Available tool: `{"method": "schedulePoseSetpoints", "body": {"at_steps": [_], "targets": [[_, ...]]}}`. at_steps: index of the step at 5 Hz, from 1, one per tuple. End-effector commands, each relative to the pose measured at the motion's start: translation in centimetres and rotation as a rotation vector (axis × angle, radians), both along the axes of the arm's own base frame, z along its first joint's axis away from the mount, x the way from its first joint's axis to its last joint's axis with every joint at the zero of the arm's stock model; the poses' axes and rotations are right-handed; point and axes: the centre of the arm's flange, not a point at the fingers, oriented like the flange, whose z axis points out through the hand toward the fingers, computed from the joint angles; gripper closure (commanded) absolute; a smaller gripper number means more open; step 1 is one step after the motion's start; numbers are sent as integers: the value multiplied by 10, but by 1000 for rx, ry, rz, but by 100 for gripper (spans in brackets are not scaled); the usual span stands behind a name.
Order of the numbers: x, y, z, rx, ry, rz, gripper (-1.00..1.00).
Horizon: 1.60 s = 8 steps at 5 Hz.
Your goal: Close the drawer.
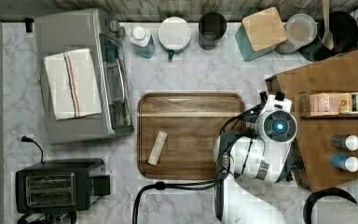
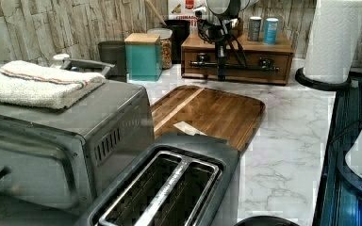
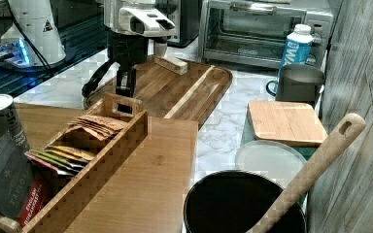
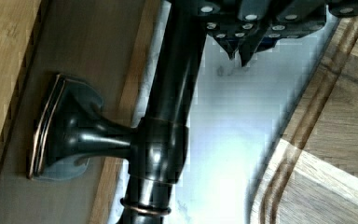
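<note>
- The drawer (image 2: 238, 61) sits flush in the front of the wooden organizer box (image 2: 238, 47), beyond the serving tray (image 2: 212, 113) in the left view.
- Its dark bar handle (image 4: 165, 116) runs along the front.
- The gripper (image 4: 237, 53) hangs just before the handle; its fingertips are narrowly closed, holding nothing.

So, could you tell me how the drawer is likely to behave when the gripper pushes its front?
The drawer looks rigid wood, so it probably slides without flexing. Its metal bar handle seems smooth; the gripper might slip. The organizer could shift on the marble counter.
</note>
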Motion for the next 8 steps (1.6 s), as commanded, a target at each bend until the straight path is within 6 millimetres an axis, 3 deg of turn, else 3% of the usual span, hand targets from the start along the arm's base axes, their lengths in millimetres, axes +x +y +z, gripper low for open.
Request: {"method": "schedulePoseSetpoints", "body": {"at_steps": [1,8], "targets": [[22,-124,130,-177,-279,-162,100],[22,-124,130,-176,-279,-162,100]]}}
